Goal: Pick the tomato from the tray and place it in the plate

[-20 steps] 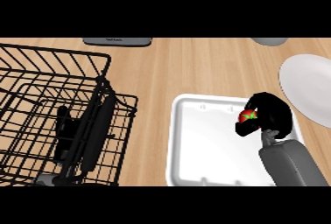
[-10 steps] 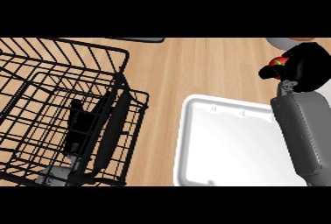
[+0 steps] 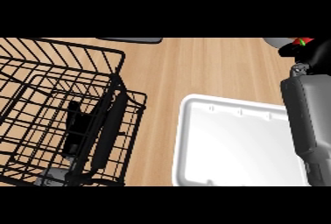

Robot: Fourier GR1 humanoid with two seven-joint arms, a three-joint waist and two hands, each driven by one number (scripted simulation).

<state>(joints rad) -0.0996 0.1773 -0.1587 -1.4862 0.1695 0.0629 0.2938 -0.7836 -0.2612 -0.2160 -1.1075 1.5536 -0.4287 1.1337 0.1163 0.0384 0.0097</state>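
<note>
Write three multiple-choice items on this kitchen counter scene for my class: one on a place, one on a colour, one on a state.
1. Where does the tomato show?
A. top right corner
B. in the wire basket
C. lower left

2. What colour is the tray?
A. black
B. white
C. green

3. How does the right hand stand?
A. open and flat
B. curled on the tomato
C. out of view

Key: 1 A, a red and green bit shows at the top right; 2 B, its rim is white; 3 B, black fingers wrap the tomato.
</note>
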